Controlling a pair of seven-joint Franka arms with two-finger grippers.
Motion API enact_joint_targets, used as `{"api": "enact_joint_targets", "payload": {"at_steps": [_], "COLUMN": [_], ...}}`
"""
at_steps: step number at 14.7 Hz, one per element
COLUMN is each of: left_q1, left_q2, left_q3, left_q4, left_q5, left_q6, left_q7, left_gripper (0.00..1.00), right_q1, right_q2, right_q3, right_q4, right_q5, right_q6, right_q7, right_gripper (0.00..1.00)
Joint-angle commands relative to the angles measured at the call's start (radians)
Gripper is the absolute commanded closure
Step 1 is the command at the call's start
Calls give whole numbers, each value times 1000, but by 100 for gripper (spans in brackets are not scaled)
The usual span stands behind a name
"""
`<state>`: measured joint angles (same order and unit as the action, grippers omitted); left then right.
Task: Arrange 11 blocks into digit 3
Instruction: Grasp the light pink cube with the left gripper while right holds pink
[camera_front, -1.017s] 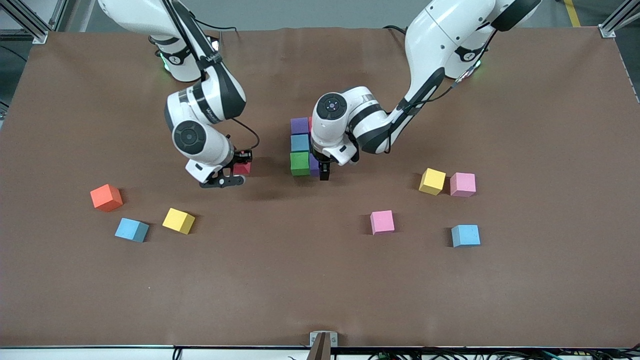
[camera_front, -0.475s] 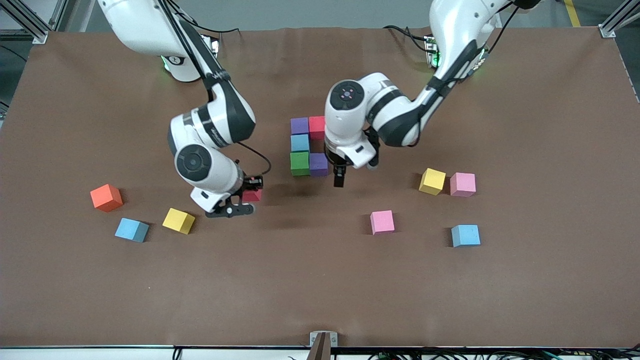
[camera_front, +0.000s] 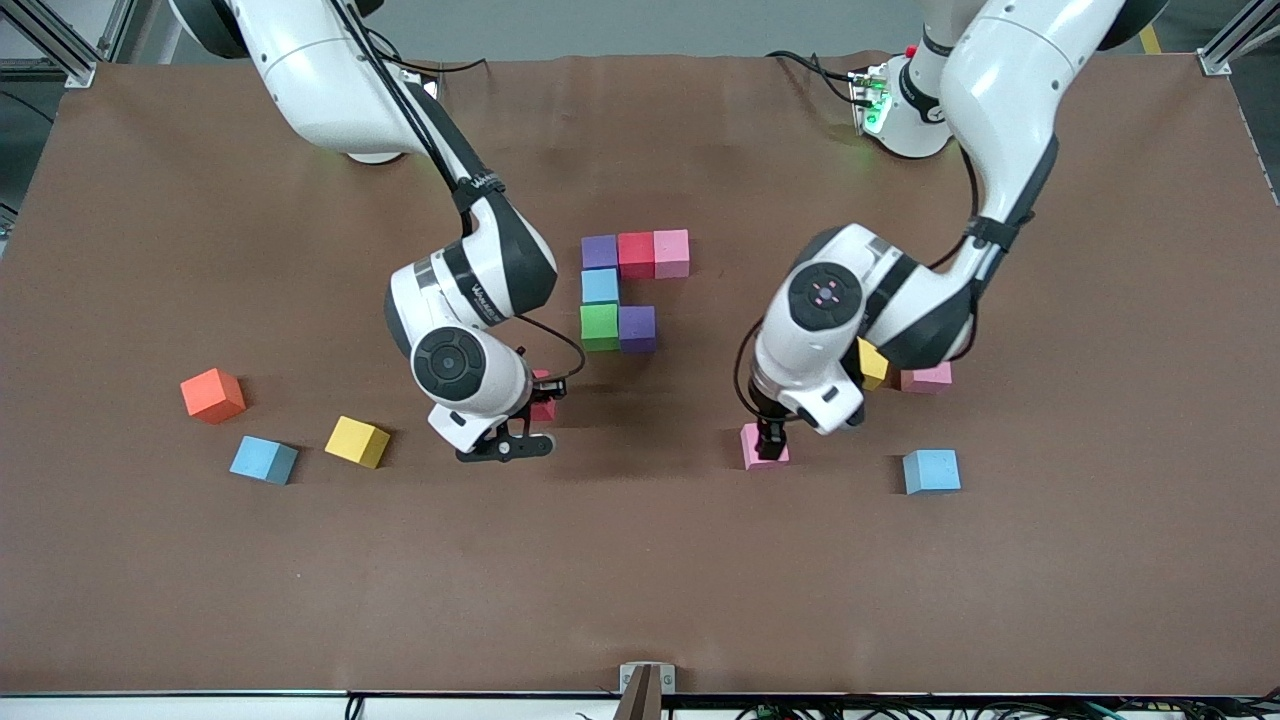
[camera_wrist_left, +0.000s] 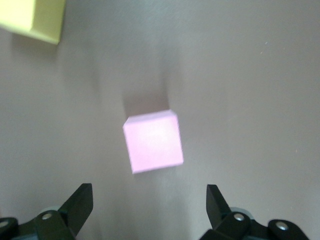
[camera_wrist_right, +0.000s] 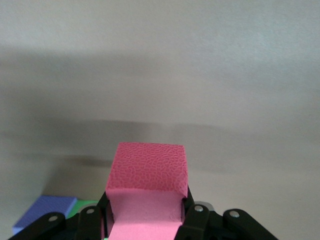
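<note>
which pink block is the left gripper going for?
The lone pink block under the open left gripper; the others sit in the figure or beside a yellow block.

Two arms (camera_front: 470, 280) are seen w/ glossy white shells, black joint bands, round black end caps, thin black cables, green base lights & black grippers (camera_wrist_left: 150, 210) w/ silver screws.

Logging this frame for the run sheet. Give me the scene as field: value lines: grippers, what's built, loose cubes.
left gripper: open, over loose pink cube
right gripper: shut on red cube, in the air
figure so far: six touching cubes, purple, red, pink, light blue, green, purple
loose cubes: two yellow, two light blue, two pink
orange cube: apart, toward the right arm's end
</note>
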<state>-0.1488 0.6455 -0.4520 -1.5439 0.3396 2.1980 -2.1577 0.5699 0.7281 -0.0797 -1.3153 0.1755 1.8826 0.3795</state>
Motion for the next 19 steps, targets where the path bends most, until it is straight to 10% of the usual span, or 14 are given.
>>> {"api": "enact_joint_targets", "payload": {"at_steps": [1, 12, 19], "left_q1": [-5, 26, 14], "left_q2": [32, 144, 198], "left_q3": [-4, 26, 27], "left_q4": [34, 131, 168], "left_q5": [-1, -59, -76], "left_q6": [-23, -21, -21], "left_q7": [211, 1125, 1262], "left_gripper": [0, 0, 0], "right_q1": [27, 104, 110], "right_q2": [63, 165, 175], "right_q3": [3, 3, 5], "right_q4": [94, 156, 143], "right_q5": [5, 6, 61], "right_q6": [-25, 1, 4], "right_q7": [74, 87, 99], "right_gripper": [64, 64, 64]}}
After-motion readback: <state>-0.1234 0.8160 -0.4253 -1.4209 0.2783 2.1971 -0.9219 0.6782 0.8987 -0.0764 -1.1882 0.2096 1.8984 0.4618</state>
